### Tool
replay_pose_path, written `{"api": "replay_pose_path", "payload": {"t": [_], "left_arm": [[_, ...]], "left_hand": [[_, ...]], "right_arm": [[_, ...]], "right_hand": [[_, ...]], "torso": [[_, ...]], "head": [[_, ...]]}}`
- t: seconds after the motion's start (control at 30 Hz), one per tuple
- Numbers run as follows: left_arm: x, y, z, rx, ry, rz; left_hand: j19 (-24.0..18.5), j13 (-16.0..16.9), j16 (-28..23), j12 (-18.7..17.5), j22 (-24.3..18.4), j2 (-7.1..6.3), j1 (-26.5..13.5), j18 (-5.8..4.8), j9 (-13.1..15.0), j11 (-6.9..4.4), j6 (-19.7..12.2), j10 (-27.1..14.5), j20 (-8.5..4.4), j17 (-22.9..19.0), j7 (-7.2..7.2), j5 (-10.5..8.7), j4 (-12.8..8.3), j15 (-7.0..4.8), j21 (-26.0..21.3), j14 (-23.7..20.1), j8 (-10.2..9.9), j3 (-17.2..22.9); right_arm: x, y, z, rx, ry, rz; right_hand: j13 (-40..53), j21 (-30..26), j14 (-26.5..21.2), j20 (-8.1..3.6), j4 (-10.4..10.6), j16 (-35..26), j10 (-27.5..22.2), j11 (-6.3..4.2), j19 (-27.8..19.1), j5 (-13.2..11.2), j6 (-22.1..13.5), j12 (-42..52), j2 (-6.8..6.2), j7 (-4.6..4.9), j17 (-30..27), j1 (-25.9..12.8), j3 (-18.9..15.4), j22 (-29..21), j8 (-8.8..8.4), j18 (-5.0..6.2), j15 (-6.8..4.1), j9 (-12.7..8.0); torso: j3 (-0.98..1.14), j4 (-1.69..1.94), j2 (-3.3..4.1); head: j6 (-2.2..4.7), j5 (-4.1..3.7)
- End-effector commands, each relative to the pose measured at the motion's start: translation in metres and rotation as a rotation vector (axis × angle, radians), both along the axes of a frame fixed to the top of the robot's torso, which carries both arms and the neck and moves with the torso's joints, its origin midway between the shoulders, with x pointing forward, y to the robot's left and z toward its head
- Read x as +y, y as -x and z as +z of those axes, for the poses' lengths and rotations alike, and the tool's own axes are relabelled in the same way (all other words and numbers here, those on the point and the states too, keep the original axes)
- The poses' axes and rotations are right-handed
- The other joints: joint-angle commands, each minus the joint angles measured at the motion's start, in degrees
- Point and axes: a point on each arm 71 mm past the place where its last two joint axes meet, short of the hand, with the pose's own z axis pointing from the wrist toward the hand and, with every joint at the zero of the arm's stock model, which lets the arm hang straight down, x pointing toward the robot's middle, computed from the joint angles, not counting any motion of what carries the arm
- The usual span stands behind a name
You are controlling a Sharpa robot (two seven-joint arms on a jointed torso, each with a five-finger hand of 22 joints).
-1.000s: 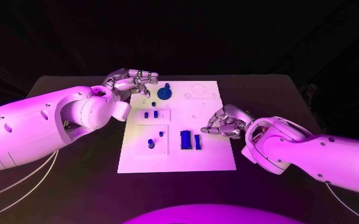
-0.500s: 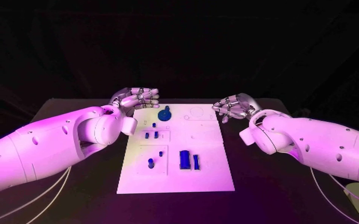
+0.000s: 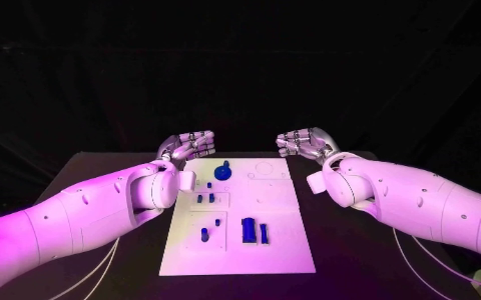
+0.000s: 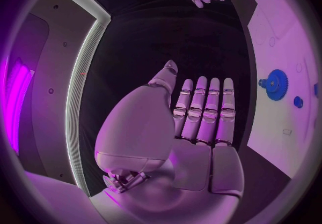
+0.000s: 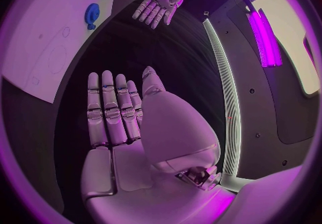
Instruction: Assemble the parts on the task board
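matt white task board [image 3: 281, 241], glossy metal hands

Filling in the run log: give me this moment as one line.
left hand: open, holds nothing | right hand: open, holds nothing | both beyond task board far end | blue gear on board
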Motion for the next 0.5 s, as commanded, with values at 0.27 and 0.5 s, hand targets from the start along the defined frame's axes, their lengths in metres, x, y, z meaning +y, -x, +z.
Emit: {"api": "replay_pose_path", "payload": {"t": [0.27, 0.5], "left_arm": [[-0.005, 0.008, 0.002, -0.018, -0.027, 0.017], [-0.018, 0.032, 0.012, -0.078, -0.097, 0.057]], "left_hand": [[-20.62, -3.63, -5.34, -3.82, -4.00, 4.15, -36.45, -3.58, -3.74, -4.93, -25.49, -26.92, -7.56, -6.94, -4.01, -2.97, -5.08, -4.45, -6.60, -23.81, -3.87, -5.90], [-27.26, -3.63, -5.34, -3.82, -8.25, 4.15, -47.93, -4.79, -3.74, -6.42, -33.59, -35.38, -9.92, -6.94, -9.21, -2.97, -5.08, -9.42, -6.60, -31.49, -3.87, -5.90]], "right_arm": [[0.003, 0.009, 0.002, -0.010, -0.052, -0.035], [0.010, 0.038, 0.008, -0.020, -0.171, -0.148]], "right_hand": [[-5.30, -3.78, -27.17, -6.30, -4.75, -4.53, -26.87, -4.01, -22.36, -5.74, -24.78, -5.97, -4.69, -5.06, -5.83, -39.17, 4.20, -15.69, -3.73, -3.78, -3.39, -6.34], [-9.80, -3.78, -35.48, -8.23, -9.82, -4.53, -35.11, -8.92, -29.15, -7.43, -32.27, -5.97, -4.69, -6.59, -11.14, -50.66, 9.31, -19.75, -3.73, -4.50, -7.47, -7.90]], "torso": [[0.76, 1.59, -0.22], [1.56, 3.40, -0.39]], "head": [[1.67, -0.36], [3.50, -0.83]]}}
